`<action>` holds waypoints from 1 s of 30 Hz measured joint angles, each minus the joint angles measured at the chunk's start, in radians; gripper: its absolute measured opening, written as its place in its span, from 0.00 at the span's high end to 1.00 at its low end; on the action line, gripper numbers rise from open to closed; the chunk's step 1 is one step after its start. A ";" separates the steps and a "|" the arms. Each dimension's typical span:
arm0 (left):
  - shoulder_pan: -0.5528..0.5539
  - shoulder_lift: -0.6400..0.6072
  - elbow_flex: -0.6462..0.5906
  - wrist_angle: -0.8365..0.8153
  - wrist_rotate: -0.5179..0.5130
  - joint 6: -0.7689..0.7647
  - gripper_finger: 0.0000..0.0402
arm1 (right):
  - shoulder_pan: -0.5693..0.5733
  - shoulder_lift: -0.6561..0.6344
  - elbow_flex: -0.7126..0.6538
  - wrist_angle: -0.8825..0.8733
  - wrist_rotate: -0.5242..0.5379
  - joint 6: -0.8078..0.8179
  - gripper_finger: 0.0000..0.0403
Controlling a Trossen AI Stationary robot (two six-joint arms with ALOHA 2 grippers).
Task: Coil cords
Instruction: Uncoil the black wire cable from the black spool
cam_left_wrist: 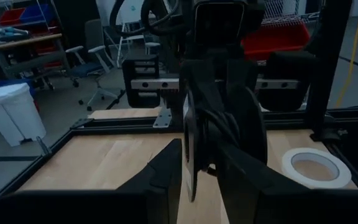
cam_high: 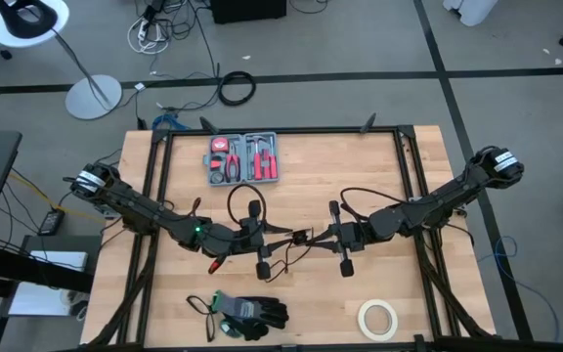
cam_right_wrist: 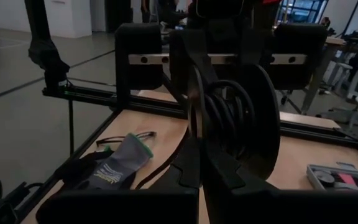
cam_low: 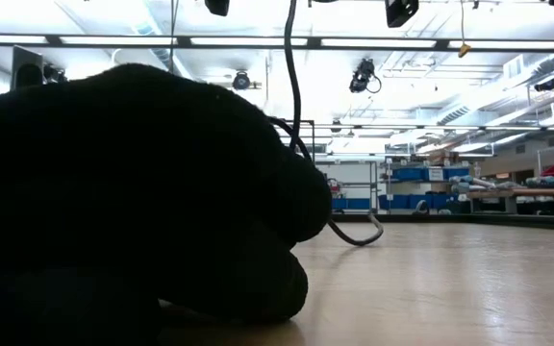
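The thin black cord is wound into a small round coil (cam_high: 302, 237), held between my two grippers at the table's middle. The coil stands on edge in the left wrist view (cam_left_wrist: 229, 124) and in the right wrist view (cam_right_wrist: 235, 118). My arms' own cables loop behind my left gripper (cam_high: 238, 200) and behind my right gripper. A tail (cam_high: 280, 262) trails toward the near edge. My left gripper (cam_high: 289, 238) and my right gripper (cam_high: 316, 236) face each other, the right one shut on the coil, the left one still part open around it. My left gripper has the coil's rim (cam_left_wrist: 190, 163) between its two part-open fingers, coming level from the table's left. The coil stands on edge, its flat faces against the fingers (cam_left_wrist: 166, 177). My right gripper pinches the coil's opposite rim (cam_right_wrist: 197, 146) between its two fingers, coming level from the table's right. The cord's turns (cam_right_wrist: 229, 115) show beside the fingers (cam_right_wrist: 188, 171).
Black gloves (cam_high: 252, 313) lie near the front edge and fill the left of the low view (cam_low: 113, 192). A white tape roll (cam_high: 379, 318) lies front right. A grey tool case (cam_high: 244, 158) sits at the back. Black frame rails (cam_high: 154, 196) line the table's sides.
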 joint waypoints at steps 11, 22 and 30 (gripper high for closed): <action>0.002 0.006 0.000 -0.016 -0.004 -0.018 0.97 | -0.005 0.001 0.000 -0.022 -0.012 0.017 1.00; 0.002 0.006 0.000 -0.013 -0.047 -0.021 1.00 | -0.004 -0.005 0.000 -0.025 0.021 0.031 0.82; 0.001 0.006 0.000 -0.036 -0.085 -0.021 1.00 | 0.040 -0.112 0.001 -0.128 0.190 0.024 0.67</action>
